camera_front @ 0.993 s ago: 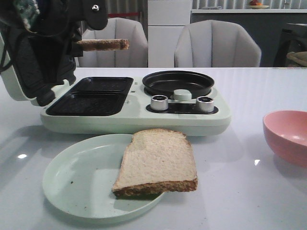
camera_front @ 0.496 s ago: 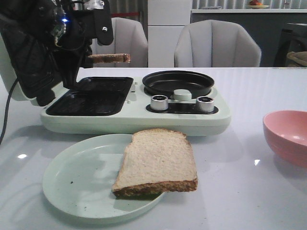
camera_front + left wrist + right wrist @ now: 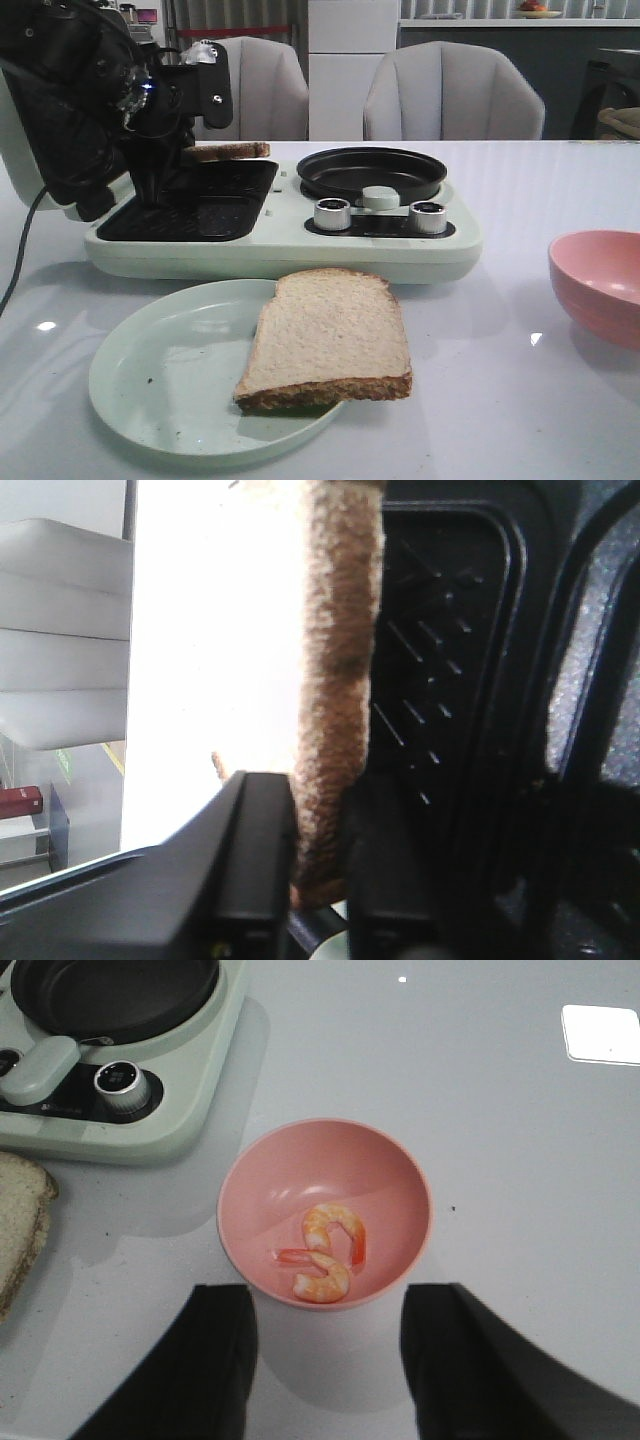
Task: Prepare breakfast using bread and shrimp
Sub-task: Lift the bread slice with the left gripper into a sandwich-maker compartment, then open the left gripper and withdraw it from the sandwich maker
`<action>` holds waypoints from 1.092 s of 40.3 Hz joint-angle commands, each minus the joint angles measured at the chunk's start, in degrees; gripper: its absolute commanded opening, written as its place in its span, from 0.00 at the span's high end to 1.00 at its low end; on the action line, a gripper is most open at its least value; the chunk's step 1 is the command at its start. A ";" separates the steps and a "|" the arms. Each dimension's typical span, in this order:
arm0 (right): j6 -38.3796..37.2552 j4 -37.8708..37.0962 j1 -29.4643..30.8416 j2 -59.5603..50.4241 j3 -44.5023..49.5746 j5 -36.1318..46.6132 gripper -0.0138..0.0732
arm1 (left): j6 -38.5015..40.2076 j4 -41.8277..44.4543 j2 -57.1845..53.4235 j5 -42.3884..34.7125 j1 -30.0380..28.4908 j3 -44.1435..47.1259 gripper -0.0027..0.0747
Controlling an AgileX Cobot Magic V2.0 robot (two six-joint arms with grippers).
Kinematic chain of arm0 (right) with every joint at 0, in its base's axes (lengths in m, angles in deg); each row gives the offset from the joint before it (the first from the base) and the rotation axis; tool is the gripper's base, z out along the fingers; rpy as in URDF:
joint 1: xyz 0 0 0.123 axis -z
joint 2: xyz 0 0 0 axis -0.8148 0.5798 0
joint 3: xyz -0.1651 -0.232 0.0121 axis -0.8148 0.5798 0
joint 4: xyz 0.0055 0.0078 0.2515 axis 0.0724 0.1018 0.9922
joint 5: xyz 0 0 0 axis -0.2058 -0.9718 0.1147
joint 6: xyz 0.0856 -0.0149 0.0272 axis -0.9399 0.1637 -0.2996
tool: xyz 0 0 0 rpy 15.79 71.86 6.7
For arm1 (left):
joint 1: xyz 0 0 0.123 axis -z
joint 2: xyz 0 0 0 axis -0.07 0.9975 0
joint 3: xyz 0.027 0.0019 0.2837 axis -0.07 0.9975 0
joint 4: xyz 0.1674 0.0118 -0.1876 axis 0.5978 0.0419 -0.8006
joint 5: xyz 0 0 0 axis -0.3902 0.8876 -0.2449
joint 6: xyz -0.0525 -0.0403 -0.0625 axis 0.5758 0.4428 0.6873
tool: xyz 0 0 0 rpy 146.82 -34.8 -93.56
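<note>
At far left, about 10 o'clock in the front view, left gripper (image 3: 165,165) clamped on one slice of bread (image 3: 232,151), held flat and level just above the ribbed black grill plates (image 3: 190,205) of the pale green breakfast maker (image 3: 290,245), crust edge pointing toward 3 o'clock. Seen from the left wrist, same held slice (image 3: 335,680) edge-on, pinched between the two black fingers (image 3: 250,860), ridged grill surface (image 3: 440,660) close beside it; whether crust touches the plate cannot be told. Open lid (image 3: 45,120) of the appliance tilted back at 9 o'clock, behind the arm. Further right on the appliance, a round black pan (image 3: 371,173) at roughly 12 o'clock, with two silver knobs (image 3: 332,214) and a small pale handle below it. In front of the appliance, at 6 o'clock, a pale green plate (image 3: 150,385) on the white counter (image 3: 500,400), carrying the second slice of bread (image 3: 328,338), lying flat with its near corner overhanging the plate's rim toward 4 o'clock. At far right, 3 o'clock, a pink bowl (image 3: 600,282) cut off by the frame edge. From the right wrist, right gripper (image 3: 330,1360) spread open above the counter, hovering short of that pink bowl (image 3: 260,1175) and holding nothing; shrimp (image 3: 328,1252) lying inside the bowl, two curled orange pieces touching each other near the bottom.
</note>
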 commanded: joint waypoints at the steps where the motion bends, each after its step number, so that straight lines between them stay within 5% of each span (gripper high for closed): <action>1: 0.46 0.30 -0.07 0.34 -1.94 3.71 0.32 | 0.22 1.61 -3.37 1.50 -0.44 -2.07 0.50; 6: 0.46 0.30 -0.07 0.34 -1.94 3.71 0.32 | 0.22 1.61 -3.48 1.61 -0.44 -2.07 0.37; 28: 0.46 0.30 -0.07 0.34 -1.94 3.71 0.32 | 2.65 1.61 -20.49 0.71 1.73 13.92 0.38; 38: 0.46 0.30 -0.07 0.34 -1.94 3.71 0.32 | 25.12 1.61 -36.08 2.71 7.37 24.44 0.38; 44: 0.46 0.30 -0.07 0.34 -1.94 3.71 0.32 | 32.10 1.61 -45.96 2.59 11.20 31.60 0.38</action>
